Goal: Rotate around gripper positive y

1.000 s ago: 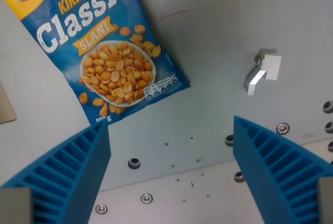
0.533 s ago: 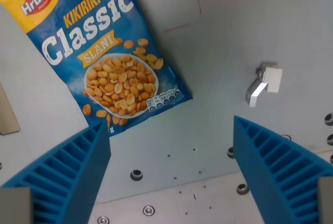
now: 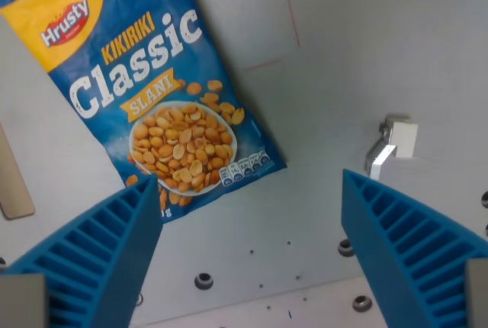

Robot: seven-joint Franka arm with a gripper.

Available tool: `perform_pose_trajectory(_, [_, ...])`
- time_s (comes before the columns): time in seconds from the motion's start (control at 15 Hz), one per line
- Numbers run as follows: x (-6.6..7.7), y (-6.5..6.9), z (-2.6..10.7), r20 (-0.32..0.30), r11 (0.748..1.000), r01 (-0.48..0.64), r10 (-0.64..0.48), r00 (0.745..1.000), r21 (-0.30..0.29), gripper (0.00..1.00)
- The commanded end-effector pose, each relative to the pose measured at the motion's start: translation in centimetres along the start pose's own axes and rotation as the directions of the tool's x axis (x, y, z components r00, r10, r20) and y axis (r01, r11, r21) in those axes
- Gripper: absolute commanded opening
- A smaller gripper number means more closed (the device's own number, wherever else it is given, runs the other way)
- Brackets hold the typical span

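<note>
My gripper point(image 3: 252, 255) is open and empty, its two blue ribbed fingers point(image 3: 99, 263) low at the wrist view's left and right. It hangs above a grey table point(image 3: 320, 114). A blue and yellow bag of peanuts point(image 3: 145, 99), printed "Hrusty Kikiriki Classic", lies flat at the upper left, its lower corner just beyond the left finger. Nothing sits between the fingers.
A small white and metal bracket point(image 3: 390, 145) stands on the table at the right, above the right finger. Thin red lines point(image 3: 282, 23) mark the table at top centre. Several screw holes point(image 3: 203, 280) dot the bottom. A tan piece point(image 3: 14, 183) shows at the left edge.
The whole scene has slid downward and slightly right in the picture, so the camera has moved. More of the bag's top and the red lines show. The gripper stays open.
</note>
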State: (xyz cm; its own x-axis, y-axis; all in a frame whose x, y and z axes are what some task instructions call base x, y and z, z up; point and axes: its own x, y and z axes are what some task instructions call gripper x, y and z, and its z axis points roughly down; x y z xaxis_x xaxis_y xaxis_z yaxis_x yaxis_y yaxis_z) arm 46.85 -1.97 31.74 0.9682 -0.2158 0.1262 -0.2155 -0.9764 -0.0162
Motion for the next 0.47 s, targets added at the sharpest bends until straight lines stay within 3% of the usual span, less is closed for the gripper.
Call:
perform_pose_trajectory(0.07, [-1.66, 0.26, -0.33, -0.292, 1.0, -0.001, -0.005, 0.956, -0.021, 1.0])
perform_pose_trajectory(0.47, [-1.66, 0.26, -0.33, -0.368, 1.0, -0.001, -0.006, 0.93, -0.021, 1.0])
